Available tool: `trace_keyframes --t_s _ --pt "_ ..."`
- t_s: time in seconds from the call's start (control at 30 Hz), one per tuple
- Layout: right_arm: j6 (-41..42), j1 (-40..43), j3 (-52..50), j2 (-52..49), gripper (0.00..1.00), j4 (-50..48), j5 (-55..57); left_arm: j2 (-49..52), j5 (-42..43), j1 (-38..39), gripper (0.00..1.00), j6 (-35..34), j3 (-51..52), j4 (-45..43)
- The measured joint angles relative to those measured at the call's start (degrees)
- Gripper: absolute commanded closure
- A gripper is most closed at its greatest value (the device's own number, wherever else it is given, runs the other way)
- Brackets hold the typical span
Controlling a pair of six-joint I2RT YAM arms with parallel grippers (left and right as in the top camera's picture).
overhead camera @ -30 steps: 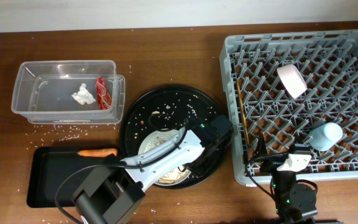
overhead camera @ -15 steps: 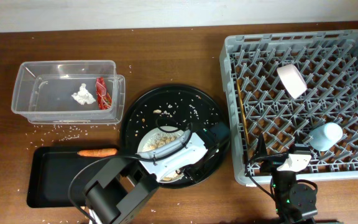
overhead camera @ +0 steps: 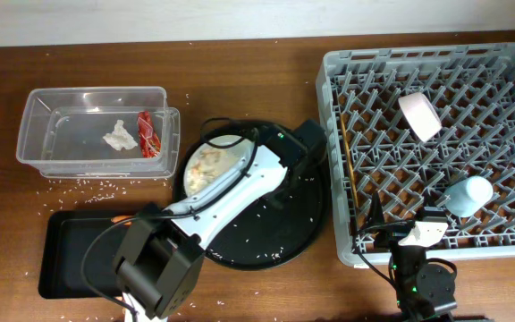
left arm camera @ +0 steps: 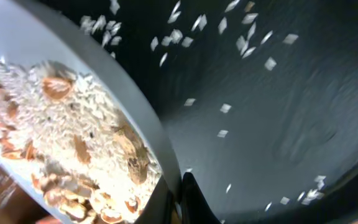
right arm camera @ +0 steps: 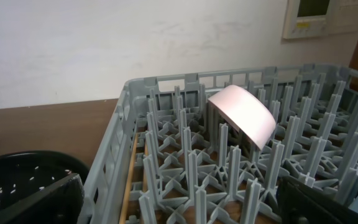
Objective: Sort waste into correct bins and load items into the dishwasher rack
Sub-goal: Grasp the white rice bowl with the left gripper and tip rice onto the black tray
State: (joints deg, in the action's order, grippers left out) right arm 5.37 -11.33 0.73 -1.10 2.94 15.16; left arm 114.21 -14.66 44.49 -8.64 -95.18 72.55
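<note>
Left end effector pinched tight on dish rim. Dish tilted over round tray, near clear bin. Rice scraps heaped loose: light, likely to slide and scatter. Dish looks stiff, slick, breakable; thin rim only handhold.

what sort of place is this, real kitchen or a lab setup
Probably a lab bench staged for dish clearing, not a home kitchen: a grey dishwasher rack on a wooden table, a dish of food scraps, and a white robot arm.
</note>
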Motion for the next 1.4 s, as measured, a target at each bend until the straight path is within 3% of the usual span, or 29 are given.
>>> trace_keyframes --t_s 0.17,0.2,0.33,0.5,0.63,0.77,0.87,1.03,1.23,1.4 --pt "0.00 0.00 0.00 0.04 0.02 0.00 -0.02 0.15 -2.36 0.00 1.00 -5.03 -6.58 11.32" --pt "0.02 0.00 0.00 0.04 0.02 0.00 -0.02 0.15 -2.34 0.00 1.00 -8.74 -6.62 14.38" --pt "0.00 0.00 0.00 0.04 0.02 0.00 -0.02 -0.87 -1.75 0.00 1.00 -14.99 -6.64 17.68" --pt "-0.02 0.00 0.00 0.04 0.02 0.00 0.00 -9.92 -0.37 0.00 1.00 -18.32 -6.05 19.32" --pt "-0.02 0.00 0.00 0.04 0.02 0.00 -0.02 -16.59 1.18 -0.83 1.00 -20.13 3.76 15.56" --pt "-0.02 0.00 0.00 0.00 0.02 0.02 -0.02 -22.82 3.82 -7.10 1.00 -20.76 16.72 8.85" --pt "-0.02 0.00 0.00 0.04 0.02 0.00 -0.02 -29.33 9.14 -14.67 1.00 -16.87 25.18 2.73" --pt "-0.04 0.00 0.00 0.04 0.02 0.00 0.00 -40.35 22.53 -29.79 1.00 -5.62 28.37 -0.17" --pt "-0.02 0.00 0.00 0.04 0.02 0.00 -0.02 -52.72 47.43 -57.18 1.00 14.78 28.65 3.50" --pt "0.00 0.00 0.00 0.04 0.02 0.00 0.00 -56.35 61.11 -71.84 1.00 26.34 28.70 9.55"
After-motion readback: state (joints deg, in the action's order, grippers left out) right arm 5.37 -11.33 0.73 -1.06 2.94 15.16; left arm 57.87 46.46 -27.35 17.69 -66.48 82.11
